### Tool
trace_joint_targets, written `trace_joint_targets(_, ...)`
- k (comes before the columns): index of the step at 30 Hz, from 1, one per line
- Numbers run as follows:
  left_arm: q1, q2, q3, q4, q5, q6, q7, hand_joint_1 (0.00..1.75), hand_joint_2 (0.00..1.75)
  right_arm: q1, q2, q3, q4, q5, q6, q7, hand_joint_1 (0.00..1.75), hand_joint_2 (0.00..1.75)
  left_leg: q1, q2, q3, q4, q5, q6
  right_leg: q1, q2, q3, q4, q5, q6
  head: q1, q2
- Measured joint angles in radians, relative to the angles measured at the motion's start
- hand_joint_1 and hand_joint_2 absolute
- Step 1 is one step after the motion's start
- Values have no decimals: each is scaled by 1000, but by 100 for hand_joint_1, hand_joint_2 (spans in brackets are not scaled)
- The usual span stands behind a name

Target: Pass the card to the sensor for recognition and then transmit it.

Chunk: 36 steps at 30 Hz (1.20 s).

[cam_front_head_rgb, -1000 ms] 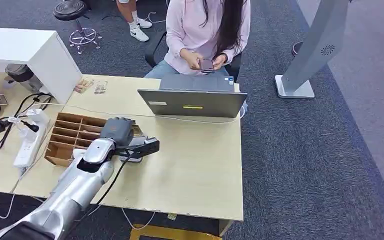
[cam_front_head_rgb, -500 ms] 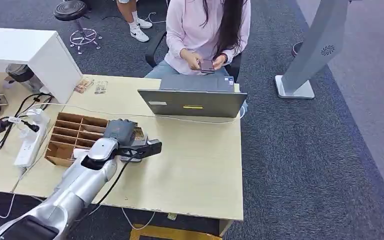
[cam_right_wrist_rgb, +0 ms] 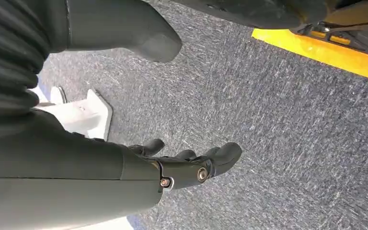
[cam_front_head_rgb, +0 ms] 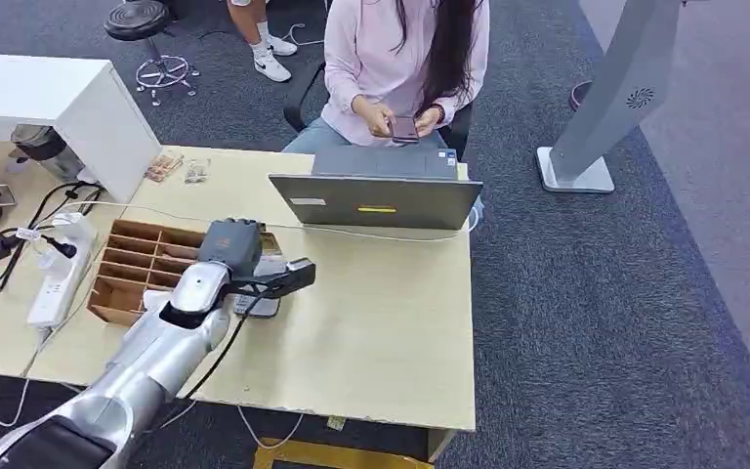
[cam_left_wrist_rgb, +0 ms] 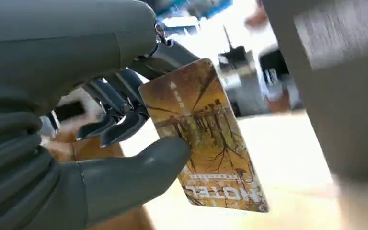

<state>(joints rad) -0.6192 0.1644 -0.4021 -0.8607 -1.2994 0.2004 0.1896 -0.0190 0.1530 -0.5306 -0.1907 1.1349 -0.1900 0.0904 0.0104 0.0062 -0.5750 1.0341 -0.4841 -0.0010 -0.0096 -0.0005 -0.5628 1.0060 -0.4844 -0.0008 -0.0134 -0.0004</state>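
My left hand [cam_front_head_rgb: 249, 266] hovers over the wooden table [cam_front_head_rgb: 381, 313], just right of the cardboard box. It pinches a yellow-brown card [cam_left_wrist_rgb: 206, 139] printed "MOTEL" between the thumb [cam_left_wrist_rgb: 139, 172] and the dark fingers [cam_left_wrist_rgb: 120, 115]. A small dark grey sensor [cam_front_head_rgb: 258, 306] lies flat on the table right under the hand. My right hand [cam_right_wrist_rgb: 187, 165] hangs over grey carpet, its fingers loosely apart and holding nothing.
A cardboard divider box [cam_front_head_rgb: 142, 262] stands left of the hand, with a white power strip [cam_front_head_rgb: 59, 278] and cables beyond it. A grey laptop [cam_front_head_rgb: 376, 200] sits at the table's far edge; a seated person [cam_front_head_rgb: 405, 59] behind it holds a phone. A grey stand [cam_front_head_rgb: 610, 107] is on the carpet to the right.
The left hand with the card stayed at about the same place over the sensor. The person and the table things have not moved.
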Motion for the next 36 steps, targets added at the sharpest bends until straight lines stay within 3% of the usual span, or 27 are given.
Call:
trace_joint_targets(3,6,16,1,-62,-22,91,5,175,175,0,0,-7,0,2,3,-8,0,175,0,0,0,0,0,0,0,0,0,0,0,0,0,0)
trace_joint_targets(12,39,55,76,-179,-85,355,-67,175,175,-1,0,-7,0,33,14,-9,0,175,0,0,0,0,0,0,0,0,0,0,0,0,0,0)
trace_joint_targets(22,50,64,115,-203,-99,366,-75,175,175,-2,0,-7,0,40,15,-8,0,175,0,0,0,0,0,0,0,0,0,0,0,0,0,0)
trace_joint_targets(26,37,80,127,-198,-145,400,-69,175,175,-3,0,-7,0,47,15,-7,0,175,0,0,0,0,0,0,0,0,-1,0,0,0,0,0)
trace_joint_targets(36,-127,105,165,1,-181,421,-75,175,175,-6,0,-7,0,53,19,-12,0,175,0,0,0,0,1,-1,0,0,-1,0,0,0,0,0)
